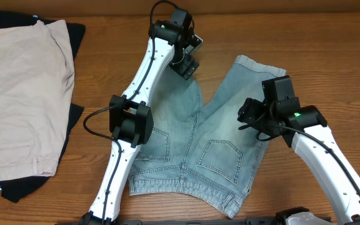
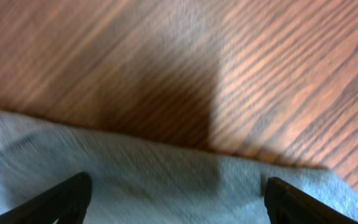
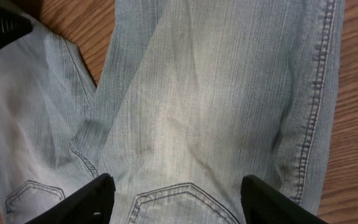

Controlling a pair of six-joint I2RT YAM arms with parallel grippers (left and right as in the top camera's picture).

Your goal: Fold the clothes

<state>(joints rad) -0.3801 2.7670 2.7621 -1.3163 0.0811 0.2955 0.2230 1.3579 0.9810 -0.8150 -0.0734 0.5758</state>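
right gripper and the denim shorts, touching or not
Cannot tell. The right wrist view shows the right gripper open above the denim shorts, but not whether its fingertips touch them.

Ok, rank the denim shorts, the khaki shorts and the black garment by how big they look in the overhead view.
1. denim shorts, spread flat, though the arms hide part.
2. khaki shorts, close behind; their left edge is cut off by the frame, so the top two are unsure.
3. black garment, only edges showing beneath the khaki pair.

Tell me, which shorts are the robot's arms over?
The light blue denim shorts in the middle. The beige shorts lie off at the table's left end, with no arm near them.
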